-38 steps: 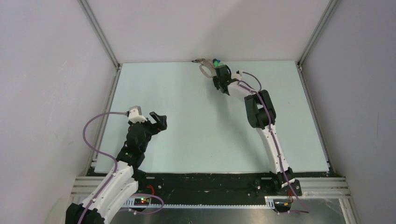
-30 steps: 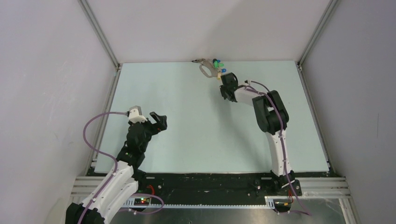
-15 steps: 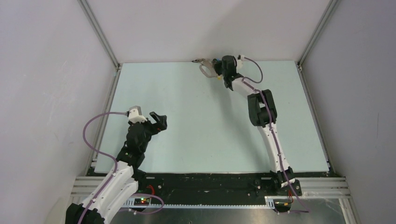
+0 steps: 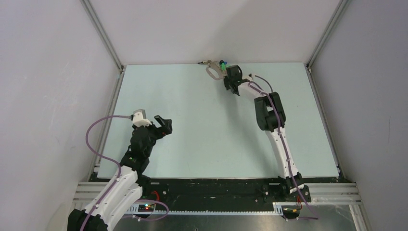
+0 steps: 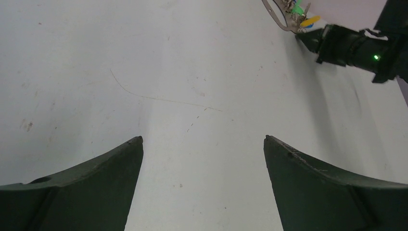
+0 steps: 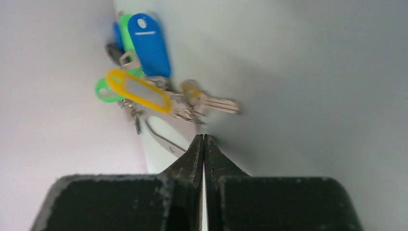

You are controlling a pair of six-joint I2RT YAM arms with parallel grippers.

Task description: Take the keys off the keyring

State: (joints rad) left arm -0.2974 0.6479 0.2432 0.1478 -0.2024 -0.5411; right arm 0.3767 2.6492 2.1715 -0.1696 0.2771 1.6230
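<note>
The keyring (image 4: pixel 210 71), a grey-beige oval loop, lies at the table's far edge against the back wall. The keys (image 4: pixel 223 64) sit bunched on it. In the right wrist view I see blue (image 6: pixel 149 43), yellow (image 6: pixel 137 89) and green (image 6: pixel 103 91) tags and a silver key (image 6: pixel 217 103). The loop's wire (image 6: pixel 161 136) runs just left of my fingertips. My right gripper (image 6: pixel 203 138) is shut with nothing in it, its tips just short of the bunch (image 4: pixel 226 78). My left gripper (image 5: pixel 203 139) stands open over bare table at the near left (image 4: pixel 161 124).
The back wall (image 4: pixel 211 33) rises right behind the keys. A metal frame rail (image 4: pixel 109 108) runs along the table's left edge beside the left arm. From the left wrist view the keys (image 5: pixel 302 14) and the right arm's black wrist (image 5: pixel 351 48) show at the far right.
The right gripper, shut throughout, pulled back right of the keys, swung up to the back wall, and now sits just near-right of the bunch. The left arm has not moved.
</note>
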